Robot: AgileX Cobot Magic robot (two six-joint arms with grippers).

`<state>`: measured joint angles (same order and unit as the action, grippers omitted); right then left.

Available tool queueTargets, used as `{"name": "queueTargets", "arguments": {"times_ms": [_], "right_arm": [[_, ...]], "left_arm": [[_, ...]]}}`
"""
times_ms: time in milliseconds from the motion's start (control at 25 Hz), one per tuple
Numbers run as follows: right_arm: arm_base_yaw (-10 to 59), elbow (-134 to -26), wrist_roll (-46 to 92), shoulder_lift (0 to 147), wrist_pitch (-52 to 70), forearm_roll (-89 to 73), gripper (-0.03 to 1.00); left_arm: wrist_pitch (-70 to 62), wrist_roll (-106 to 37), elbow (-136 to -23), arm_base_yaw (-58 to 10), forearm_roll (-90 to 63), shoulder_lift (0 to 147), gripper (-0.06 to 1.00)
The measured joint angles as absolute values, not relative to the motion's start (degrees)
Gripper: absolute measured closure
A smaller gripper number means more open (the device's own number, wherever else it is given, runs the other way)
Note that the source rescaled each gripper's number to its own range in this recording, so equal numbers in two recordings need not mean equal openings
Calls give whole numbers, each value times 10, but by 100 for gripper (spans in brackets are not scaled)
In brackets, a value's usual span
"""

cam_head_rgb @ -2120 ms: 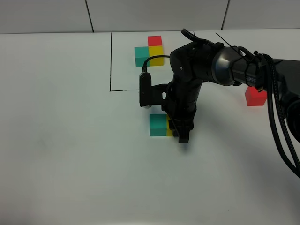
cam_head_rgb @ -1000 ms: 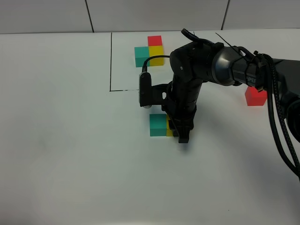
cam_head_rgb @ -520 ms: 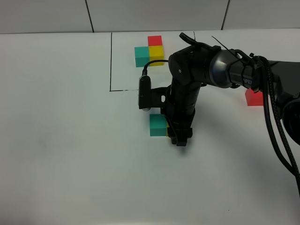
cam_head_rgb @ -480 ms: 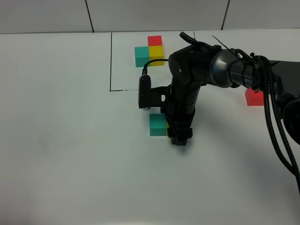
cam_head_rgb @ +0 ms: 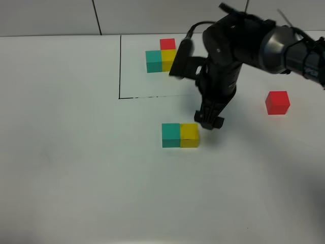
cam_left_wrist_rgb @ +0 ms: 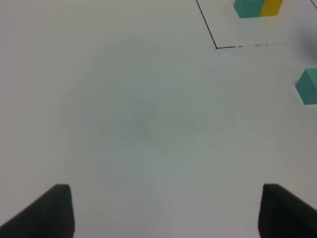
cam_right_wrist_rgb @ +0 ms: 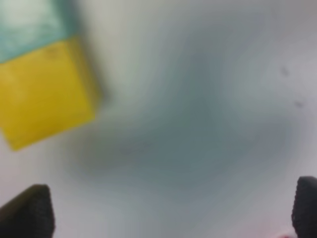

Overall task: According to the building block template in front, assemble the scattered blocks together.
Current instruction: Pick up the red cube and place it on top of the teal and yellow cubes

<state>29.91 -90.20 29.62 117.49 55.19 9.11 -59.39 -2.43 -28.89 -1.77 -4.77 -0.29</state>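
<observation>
The building block template lies at the back inside a thin black frame: teal and yellow in a row, red behind the yellow. Of the scattered blocks, the teal cube and yellow cube sit side by side mid-table. The red cube stands alone far to the right. My right gripper hovers open just behind and right of the yellow cube, holding nothing. Its wrist view shows the yellow cube and teal cube off to one side of the open right gripper. My left gripper is open over bare table.
The left wrist view catches a corner of the frame line, the template's teal and yellow cubes and the loose teal cube. The white table stretches wide to the left and front. A grey wall runs along the back.
My right gripper has opened, moved away from the yellow cube beside the teal one, and risen back and to the right. The left gripper has not moved.
</observation>
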Motion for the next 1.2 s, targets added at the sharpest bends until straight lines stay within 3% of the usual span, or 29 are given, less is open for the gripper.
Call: {"name": "queueTargets", "arguments": {"times_ms": [280, 400, 680, 1200], "right_arm": [[172, -902, -27, 1154, 517, 140, 0], [119, -902, -83, 1154, 522, 137, 0], [34, -902, -42, 1154, 540, 32, 0], [32, -902, 37, 1211, 512, -21, 0]], "left_arm": [[-594, -24, -289, -18, -48, -3, 14], [-594, -24, -289, -18, -48, -3, 14], [-594, -24, -289, -18, -48, -3, 14], [-594, -24, -289, -18, -48, -3, 14]]}}
